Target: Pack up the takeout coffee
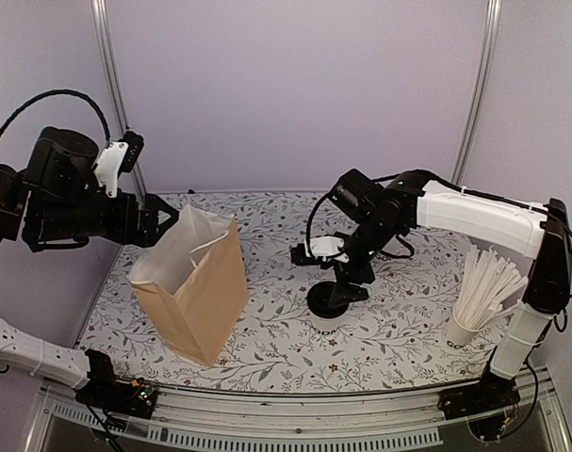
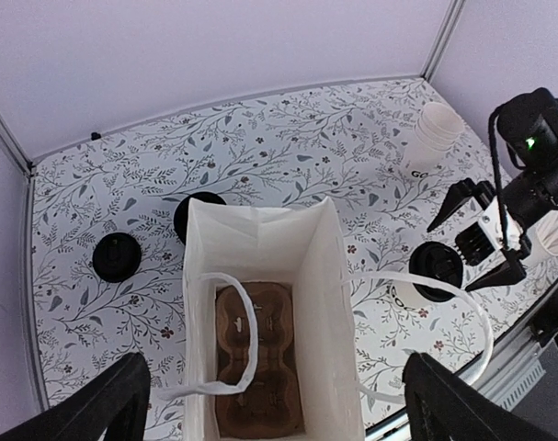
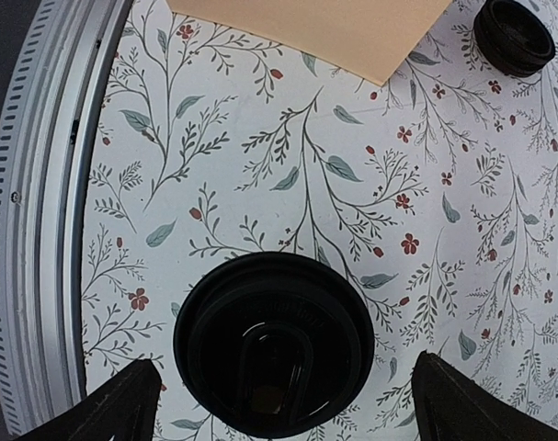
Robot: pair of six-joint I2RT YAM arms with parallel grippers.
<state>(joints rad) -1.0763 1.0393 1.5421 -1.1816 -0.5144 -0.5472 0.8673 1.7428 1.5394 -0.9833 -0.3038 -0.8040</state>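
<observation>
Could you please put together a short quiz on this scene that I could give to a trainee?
1. True or false: the right gripper has its jaws shut on the lidded coffee cup.
2. What lies at the bottom of the paper bag? A) a cardboard cup carrier B) a stack of lids C) wooden stirrers
3. Which gripper hangs above the open bag?
Key: 1 false, the jaws stand open above it. 2 A. 3 the left gripper.
</observation>
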